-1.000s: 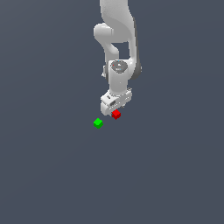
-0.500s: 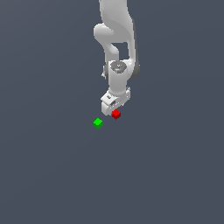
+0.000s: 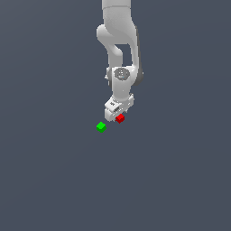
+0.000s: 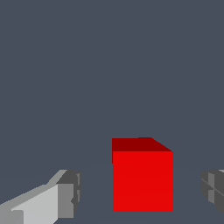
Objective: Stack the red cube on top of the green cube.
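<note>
The red cube [image 3: 119,118] lies on the dark grey floor, right under the white arm's hand. My gripper [image 3: 116,113] hangs low over it. In the wrist view the red cube [image 4: 142,179] stands between the two grey fingertips [image 4: 70,194], with a gap on each side, so my gripper [image 4: 142,193] is open around it without touching. The green cube [image 3: 101,127] sits a short way off toward the exterior view's left and slightly nearer the camera, apart from the red one. It does not show in the wrist view.
The white arm [image 3: 119,40] comes down from the top of the exterior view. Plain dark grey floor [image 3: 180,180] surrounds the cubes.
The arm has sunk a little lower over the red cube. Both cubes lie where they were.
</note>
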